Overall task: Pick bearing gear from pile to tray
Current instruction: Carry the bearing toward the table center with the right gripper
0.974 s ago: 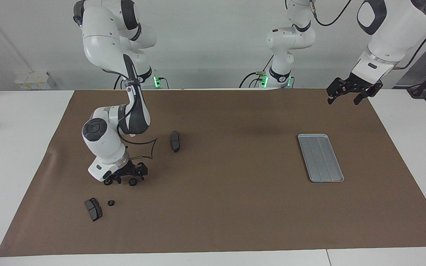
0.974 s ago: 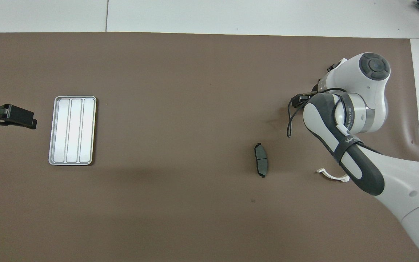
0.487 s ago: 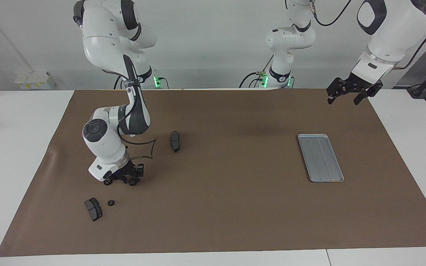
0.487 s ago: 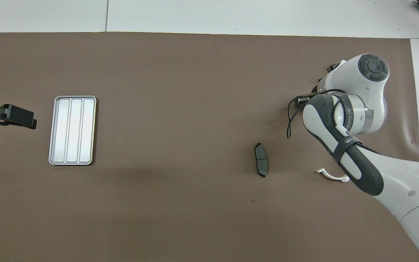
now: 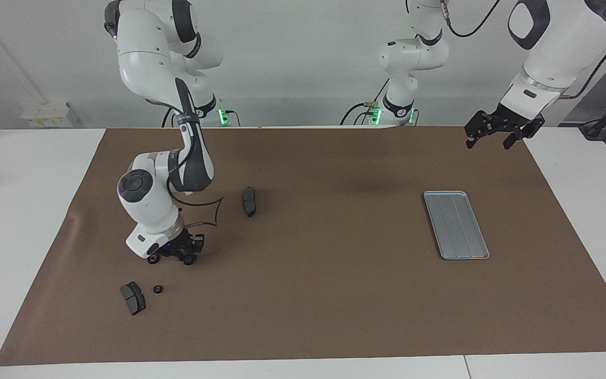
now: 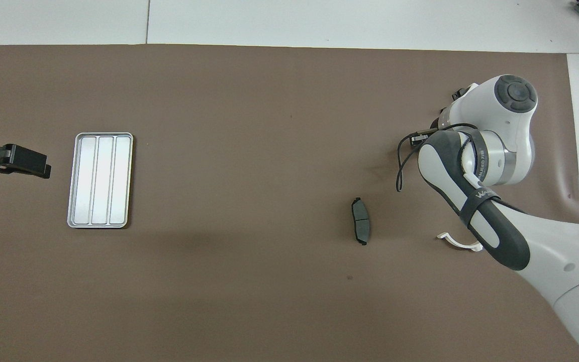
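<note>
Brown matting (image 5: 334, 295) covers a white table below a pale wall, and the facing view shows 2 white Franka arms rising from bases with green lights. Toward the right arm's end, the right gripper (image 5: 172, 257) is down at the mat among the pile, its black links drawn in; whether its fingertips meet or pinch a small part cannot be told. Just beside it, farther from the robots, lie a tiny black gear (image 5: 158, 289) and a dark grey pad (image 5: 133, 298), near each other but apart. A second dark pad (image 5: 249, 201) lies nearer the robots, toward the table's middle. The silver tray (image 5: 456, 225), ridged lengthwise, lies bare toward the left arm's end, well apart from the pile. The left gripper (image 5: 495, 136) hangs over the mat's edge on its own side with its fingers spread wide, waiting. In the overhead view, the right arm's forearm carries a black band with white lettering, too small to read surely, and the arm hides its gripper. The second pad (image 6: 360, 228) shows clear of the arm, and a white half-ring bracket (image 6: 458, 244) peeks from under the forearm. The tray (image 6: 100, 180) shows 3 lengthwise lanes, with the left gripper (image 6: 23, 162) just beside it.
</note>
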Motion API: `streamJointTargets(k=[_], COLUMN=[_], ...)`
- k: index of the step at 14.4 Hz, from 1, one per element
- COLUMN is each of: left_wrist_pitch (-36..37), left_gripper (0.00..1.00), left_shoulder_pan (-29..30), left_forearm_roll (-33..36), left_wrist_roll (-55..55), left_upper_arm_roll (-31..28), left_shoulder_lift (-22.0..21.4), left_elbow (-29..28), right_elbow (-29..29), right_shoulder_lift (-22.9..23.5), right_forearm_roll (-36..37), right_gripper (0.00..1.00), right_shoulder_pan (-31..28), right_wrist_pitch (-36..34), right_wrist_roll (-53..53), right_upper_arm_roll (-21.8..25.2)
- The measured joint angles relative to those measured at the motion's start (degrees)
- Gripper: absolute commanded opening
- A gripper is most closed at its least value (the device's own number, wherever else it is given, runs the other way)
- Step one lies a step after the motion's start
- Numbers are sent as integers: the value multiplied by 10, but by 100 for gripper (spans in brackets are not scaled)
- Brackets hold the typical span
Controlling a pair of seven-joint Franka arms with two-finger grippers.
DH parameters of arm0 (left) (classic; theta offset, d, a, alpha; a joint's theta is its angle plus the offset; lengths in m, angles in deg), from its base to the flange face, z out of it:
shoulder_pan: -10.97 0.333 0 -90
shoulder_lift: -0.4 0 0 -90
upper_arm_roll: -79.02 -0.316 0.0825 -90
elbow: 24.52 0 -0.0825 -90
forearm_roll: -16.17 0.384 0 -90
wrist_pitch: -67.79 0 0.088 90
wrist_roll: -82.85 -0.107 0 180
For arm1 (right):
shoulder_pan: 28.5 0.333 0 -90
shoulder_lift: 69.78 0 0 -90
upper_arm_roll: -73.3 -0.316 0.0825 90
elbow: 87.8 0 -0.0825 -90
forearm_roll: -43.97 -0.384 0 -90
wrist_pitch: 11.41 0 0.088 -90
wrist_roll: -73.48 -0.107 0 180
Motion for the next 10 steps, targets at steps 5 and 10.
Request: streamJointTargets(k=[5, 10], left_wrist_pitch=[1, 1], left_gripper=[100, 100], left_shoulder_pan=[0, 0], left_forearm_roll=[0, 0], left_wrist_roll=[0, 0], left_upper_arm_roll=[0, 0], left_shoulder_lift=[-1, -2], left_elbow=[0, 0], right_elbow=[-26, -64], right_shoulder_lift=[-5, -14], right_forearm_roll=[27, 27], right_gripper=[19, 19], right_shoulder_pan=[32, 134], right_wrist_pitch=[-21, -36], right_wrist_roll=[8, -59], right_upper_arm_roll=[-3, -6])
